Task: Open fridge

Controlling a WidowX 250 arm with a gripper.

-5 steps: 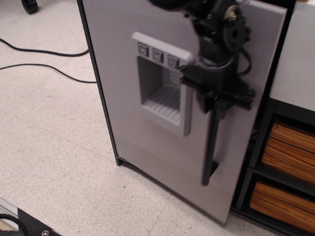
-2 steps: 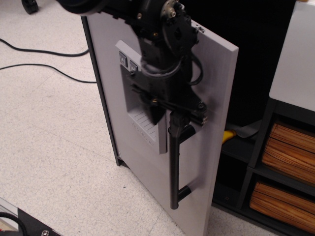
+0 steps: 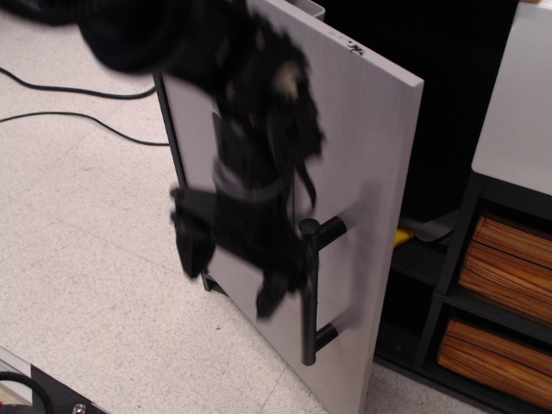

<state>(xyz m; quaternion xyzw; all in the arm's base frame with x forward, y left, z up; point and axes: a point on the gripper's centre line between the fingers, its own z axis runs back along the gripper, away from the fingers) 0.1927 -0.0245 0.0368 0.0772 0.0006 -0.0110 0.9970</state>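
Grey fridge (image 3: 362, 147) door swung well out from black frame, dark interior exposed behind. Black handle (image 3: 310, 293) free, nothing clamped on it. Gripper (image 3: 228, 276) blurred, just left of handle, apparently spread, gripping nothing. Task still under way. Wood-grain drawers (image 3: 504, 259) at right.

Speckled floor (image 3: 95, 285), black cables (image 3: 69, 90) (two); wood-grain drawers (image 3: 500, 259) right.

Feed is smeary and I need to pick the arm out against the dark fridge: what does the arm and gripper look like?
The arm is all black and bulky, with a pale spot near the wrist and thin black cables looping beside it. The gripper is black, blocky, ending in two dark jaws. Motion blur hides any markings.
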